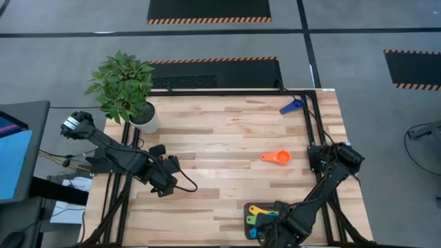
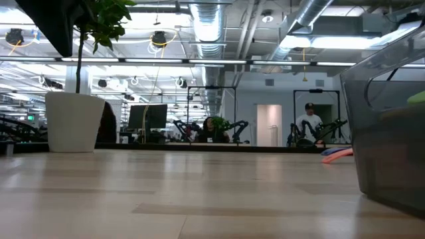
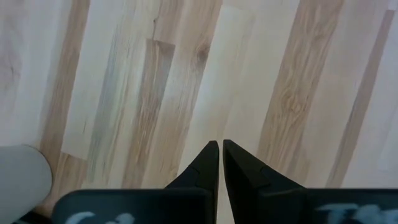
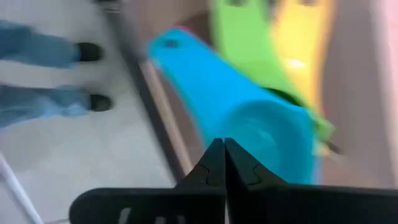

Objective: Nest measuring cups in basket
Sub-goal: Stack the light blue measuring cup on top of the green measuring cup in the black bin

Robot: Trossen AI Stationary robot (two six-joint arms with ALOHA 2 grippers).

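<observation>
R gripper [image 4: 222,149], fingers clenched empty, sits directly over light-blue cup [image 4: 267,134], handle axis running diagonally away; L gripper [image 3: 220,152] clenched, far off.

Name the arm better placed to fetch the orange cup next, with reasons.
Right, probably. The orange cup lies on the table's right half, nearer the right arm's side. The right gripper hangs over the basket; the left gripper waits farther off, across the table.

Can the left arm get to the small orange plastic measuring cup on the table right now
Probably yes: the orange plastic measuring cup lies alone on bare wood, nothing between it and the shut left gripper.
</observation>
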